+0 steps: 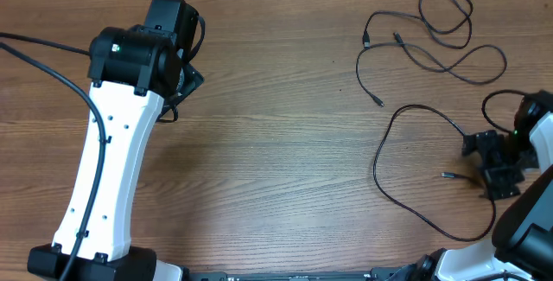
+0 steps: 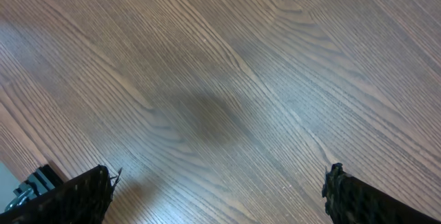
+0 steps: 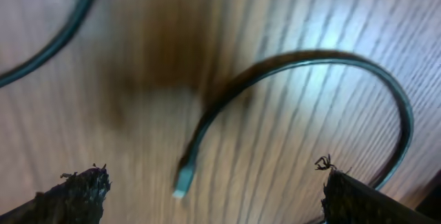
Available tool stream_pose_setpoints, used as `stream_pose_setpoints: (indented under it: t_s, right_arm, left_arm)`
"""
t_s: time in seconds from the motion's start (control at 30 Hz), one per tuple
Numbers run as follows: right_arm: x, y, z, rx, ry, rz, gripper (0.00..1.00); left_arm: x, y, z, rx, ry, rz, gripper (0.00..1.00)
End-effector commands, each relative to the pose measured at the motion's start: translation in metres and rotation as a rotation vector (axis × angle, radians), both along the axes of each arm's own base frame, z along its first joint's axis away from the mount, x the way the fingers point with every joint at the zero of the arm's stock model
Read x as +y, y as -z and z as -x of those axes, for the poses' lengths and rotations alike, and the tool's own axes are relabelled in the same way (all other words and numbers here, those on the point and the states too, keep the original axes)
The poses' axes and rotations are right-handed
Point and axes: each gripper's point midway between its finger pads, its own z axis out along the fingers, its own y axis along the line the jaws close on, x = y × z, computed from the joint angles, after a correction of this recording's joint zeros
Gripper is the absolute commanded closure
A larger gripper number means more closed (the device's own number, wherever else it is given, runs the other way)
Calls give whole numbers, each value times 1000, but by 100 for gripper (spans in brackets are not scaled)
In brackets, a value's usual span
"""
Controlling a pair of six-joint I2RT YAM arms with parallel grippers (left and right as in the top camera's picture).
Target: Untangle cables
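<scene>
Cables [image 1: 377, 164] near the worktop's [image 1: 285, 160] far right corner look light, limp; pinch just behind a plug [image 3: 180, 186]; both jaws stand apart.

R wrist view: thin black flexible cable w/ small pale plug tip [image 3: 324, 54] is blurred and cut off at btm-right edge; second thin black cord [image 3: 65, 34] is cropped top-left. Overhead: small plug ends [image 1: 379, 103] too small for type to be told; white-and-black right arm [image 1: 544, 138] is cropped by frame edge.

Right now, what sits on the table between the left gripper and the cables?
Nothing. The overhead view shows only bare wooden table between the left gripper and the cables.
</scene>
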Motion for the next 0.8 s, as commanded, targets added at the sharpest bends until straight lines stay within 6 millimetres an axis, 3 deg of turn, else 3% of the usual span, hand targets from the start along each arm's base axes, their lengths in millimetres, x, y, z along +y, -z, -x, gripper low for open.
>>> stream_pose_setpoints:
  t_s: [0.0,0.13,0.4,0.6,0.67,0.77]
  right_arm:
    - [-5,4,9,18,39,54,0]
    - [4,18,10,-4,44,19,2]
    - [4,26,7,-32,44,26,22]
    - [-1,27,2,-53,43,51,63]
    - [-3,27,-1,-63,43,56,66]
    - [-4,27,-3,-71,43,62,61]
  left_arm:
    - [-2,6,-3,23,20,-7,1]
    - [-5,9,-3,34,24,12,1]
    - [-5,10,-4,36,24,12,0]
    - [-5,10,-4,37,24,13,0]
    - [-5,10,-4,37,24,13,0]
    - [-5,10,-3,37,25,13,0]
